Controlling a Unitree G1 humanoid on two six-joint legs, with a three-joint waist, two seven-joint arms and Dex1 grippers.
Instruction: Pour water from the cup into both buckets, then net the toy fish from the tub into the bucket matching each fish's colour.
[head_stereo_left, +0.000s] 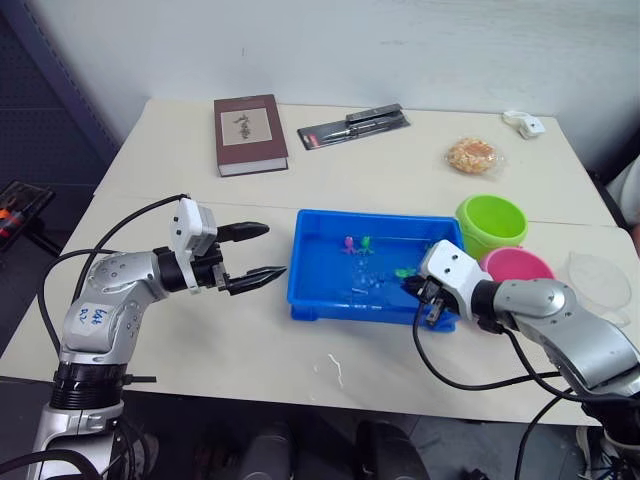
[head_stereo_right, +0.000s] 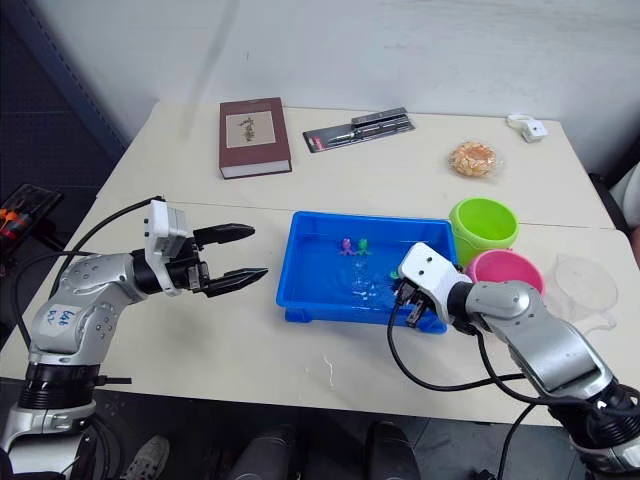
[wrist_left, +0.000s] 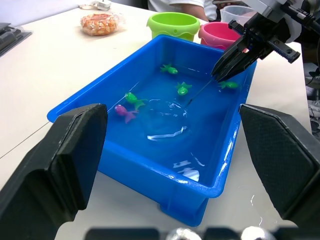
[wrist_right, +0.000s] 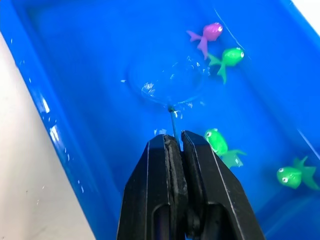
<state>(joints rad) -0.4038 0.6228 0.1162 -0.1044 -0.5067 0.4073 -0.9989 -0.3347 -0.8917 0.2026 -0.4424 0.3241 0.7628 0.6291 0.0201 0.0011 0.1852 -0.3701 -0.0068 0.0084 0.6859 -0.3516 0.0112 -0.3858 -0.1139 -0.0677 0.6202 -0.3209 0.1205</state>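
Cream table (head_stereo_left: 200, 340), white wall behind. Blue tub (wrist_left: 100, 102) centre. Right gripper (wrist_right: 175, 142) pinched on net (wrist_right: 167, 82) handle, hoop submerged just beside pink fish (wrist_right: 207, 35). Left gripper (head_stereo_left: 255, 255) wide open, empty, beside tub. Judgement: sweep hoop under pink fish, lift level.

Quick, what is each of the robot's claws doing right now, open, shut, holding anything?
Left gripper: open, holding nothing, beside the tub.
Right gripper: shut on the net's thin handle, its hoop dipped in the tub's water.
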